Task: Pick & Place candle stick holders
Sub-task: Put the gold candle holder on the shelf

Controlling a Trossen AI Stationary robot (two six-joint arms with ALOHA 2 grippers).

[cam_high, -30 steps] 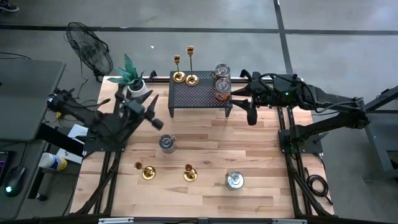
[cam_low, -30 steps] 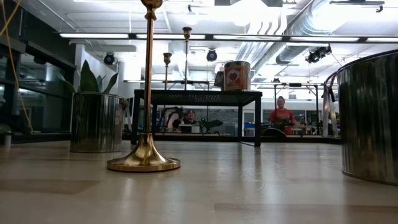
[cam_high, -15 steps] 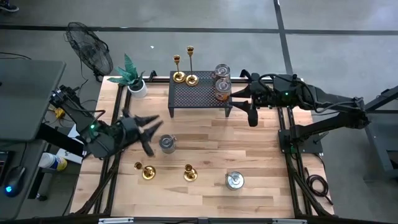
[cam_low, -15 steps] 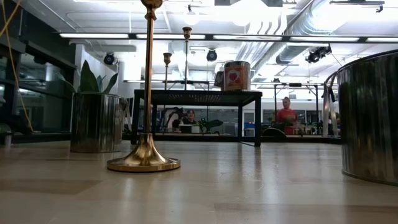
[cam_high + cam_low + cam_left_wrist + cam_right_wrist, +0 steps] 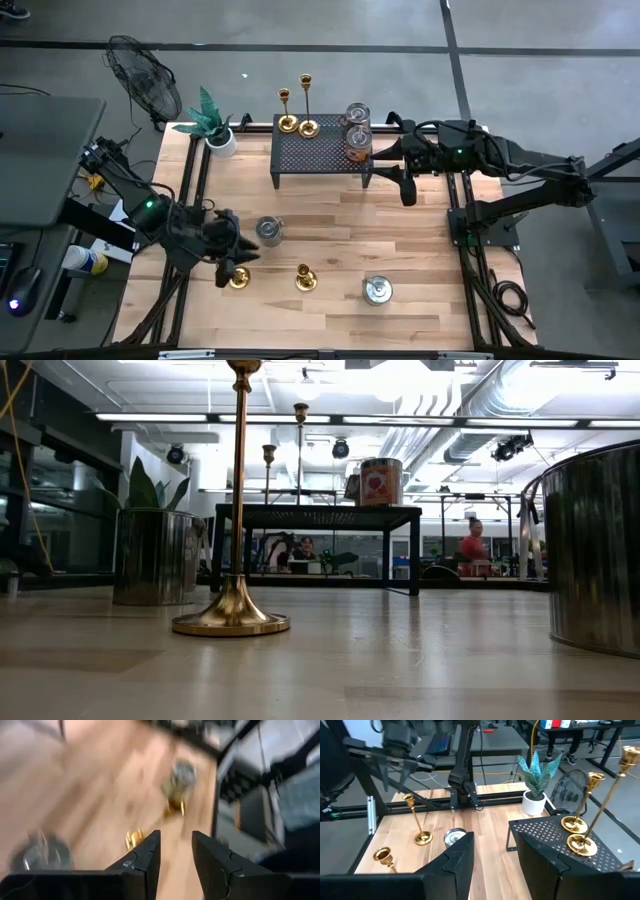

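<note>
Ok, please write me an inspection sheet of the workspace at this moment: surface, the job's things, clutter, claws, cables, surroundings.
Surface: wooden table, with a black perforated stand at its far edge.
Job's things: two candle stick holders on the stand; two more on the wood near the front.
Clutter: potted plant, two metal tins on the wood, two cans on the stand.
Claws: left claw open and empty, above the front-left holder; right claw open and empty, beside the stand's right end.
Cables: bundle along the right arm.
Surroundings: floor fan; person in red far behind.
</note>
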